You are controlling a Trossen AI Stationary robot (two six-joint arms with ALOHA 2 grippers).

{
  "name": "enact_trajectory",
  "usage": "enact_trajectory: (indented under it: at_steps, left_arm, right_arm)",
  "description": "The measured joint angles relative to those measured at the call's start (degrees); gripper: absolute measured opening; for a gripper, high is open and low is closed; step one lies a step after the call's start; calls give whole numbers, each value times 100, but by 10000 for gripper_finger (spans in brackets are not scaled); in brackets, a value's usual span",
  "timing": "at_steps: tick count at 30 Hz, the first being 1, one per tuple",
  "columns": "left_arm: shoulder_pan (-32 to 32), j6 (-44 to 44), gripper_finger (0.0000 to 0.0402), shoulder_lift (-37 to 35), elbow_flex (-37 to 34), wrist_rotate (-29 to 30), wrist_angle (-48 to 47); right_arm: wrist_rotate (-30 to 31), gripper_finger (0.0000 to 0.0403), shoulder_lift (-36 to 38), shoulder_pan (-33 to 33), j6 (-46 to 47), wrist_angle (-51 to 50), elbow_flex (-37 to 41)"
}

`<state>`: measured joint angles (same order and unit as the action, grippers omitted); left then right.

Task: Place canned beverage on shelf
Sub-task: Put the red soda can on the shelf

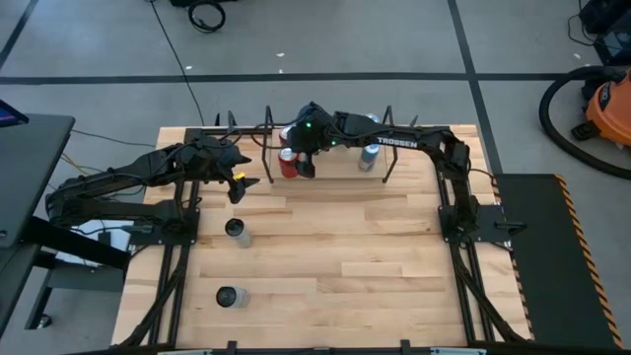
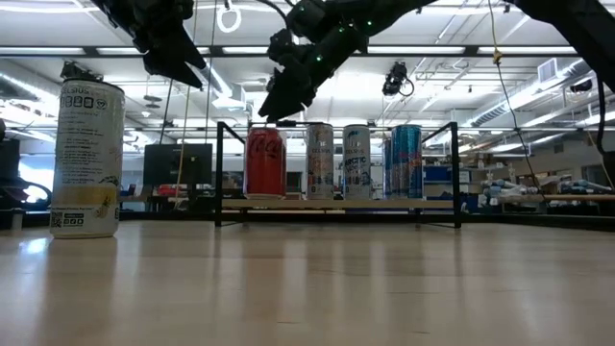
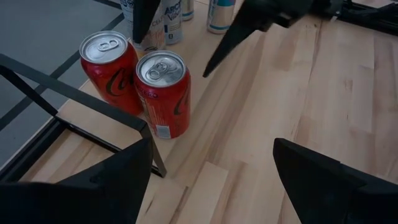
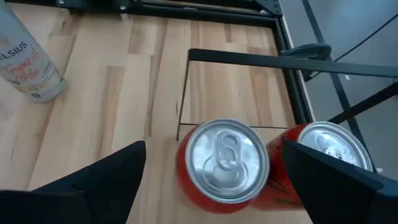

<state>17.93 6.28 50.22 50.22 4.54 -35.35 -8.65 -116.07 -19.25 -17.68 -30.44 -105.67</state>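
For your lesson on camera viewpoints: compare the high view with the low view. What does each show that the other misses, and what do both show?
Only the high view shows two loose cans on the table near the left arm, and the gap between the arms. Only the low view shows four cans in a row on the shelf, the red one at one end, and a tall can close by. Both show the right gripper open above the red can and the left gripper open nearby.

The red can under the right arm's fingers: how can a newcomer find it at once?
Find the shelf along the far edge of the table. At its left end two red cans stand side by side; the red can meant is the nearer one, directly under the open right gripper. Its neighbour stands behind it.
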Motion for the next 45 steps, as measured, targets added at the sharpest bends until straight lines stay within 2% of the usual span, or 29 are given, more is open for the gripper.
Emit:
enact_trajectory:
  at_steps: [8, 36, 45]
  left_arm:
    - [0, 0, 332, 2, 0, 0, 2]
    - [-17, 44, 332, 0, 2, -2, 2]
    - [-17, 42, 332, 0, 2, 0, 2]
  right_arm:
    - [-345, 384, -23, -79, 8, -6, 13]
    - [-126, 383, -182, -100, -34, 65, -39]
    - [-128, 383, -190, -104, -32, 149, 200]
